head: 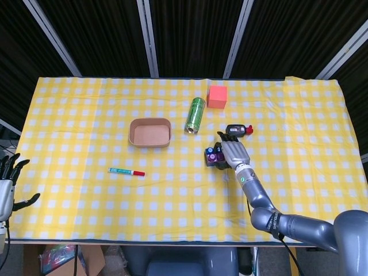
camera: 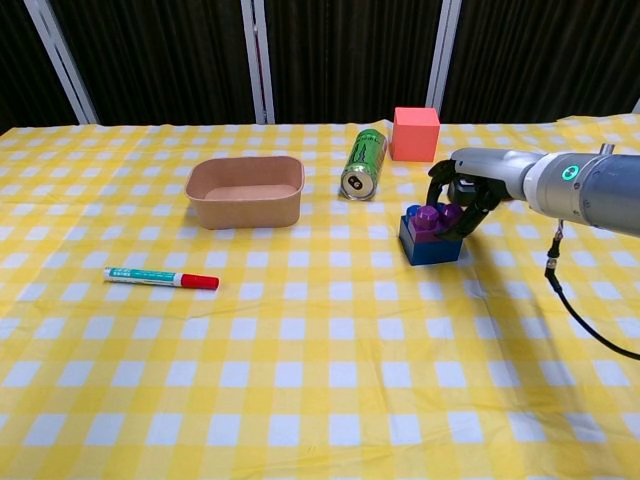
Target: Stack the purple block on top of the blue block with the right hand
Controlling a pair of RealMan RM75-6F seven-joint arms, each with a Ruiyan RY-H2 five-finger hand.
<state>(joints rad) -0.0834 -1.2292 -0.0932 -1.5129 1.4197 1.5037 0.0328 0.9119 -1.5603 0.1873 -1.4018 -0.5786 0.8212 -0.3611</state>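
Note:
The purple block (camera: 433,218) sits on top of the blue block (camera: 430,248), right of the table's middle. My right hand (camera: 462,194) curls over the purple block from the right and behind, with fingers still against it. From the head view the purple block (head: 214,153) and the blue block (head: 210,161) peek out at the left edge of the right hand (head: 234,152). My left hand (head: 7,183) hangs off the table's near left corner, fingers spread and holding nothing.
A green can (camera: 364,163) lies on its side behind the blocks, an orange-red cube (camera: 415,133) beyond it. A brown bowl (camera: 245,190) stands to the left, a red-capped marker (camera: 161,277) nearer the front. A small black item (head: 238,130) lies behind my right hand.

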